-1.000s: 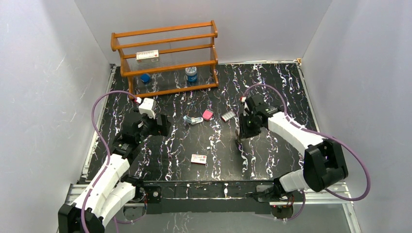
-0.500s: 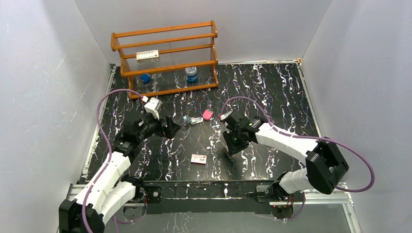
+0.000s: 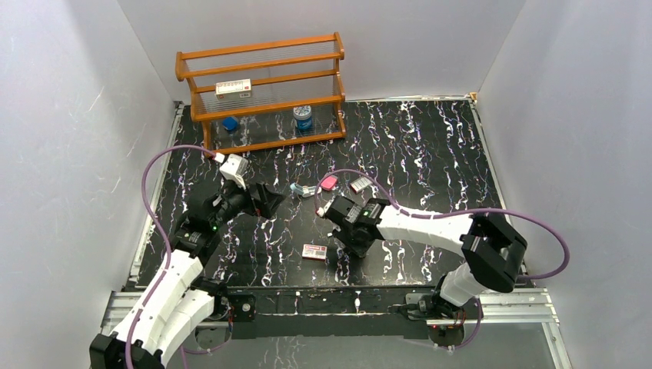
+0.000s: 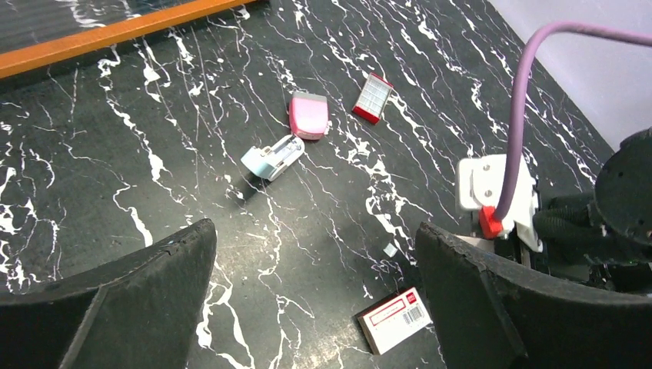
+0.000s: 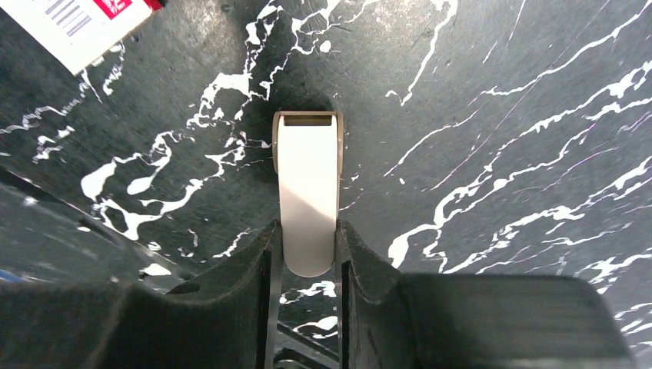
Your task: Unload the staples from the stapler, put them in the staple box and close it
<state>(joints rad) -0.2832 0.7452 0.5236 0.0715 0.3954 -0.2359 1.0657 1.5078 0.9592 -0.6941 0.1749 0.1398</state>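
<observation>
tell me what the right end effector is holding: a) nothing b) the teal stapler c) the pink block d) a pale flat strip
d: the right end effector is shut on a pale flat strip, while the stapler lies apart from it beside the pink block.

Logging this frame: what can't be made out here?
- Staples inside the stapler: too small in left wrist and top views.
- Red-and-white box, right wrist view: cut off by the top edge.
- Beige strip in the right end effector: underside hidden from view.
- Blue container in the wooden rack, top view: too small to identify.
</observation>
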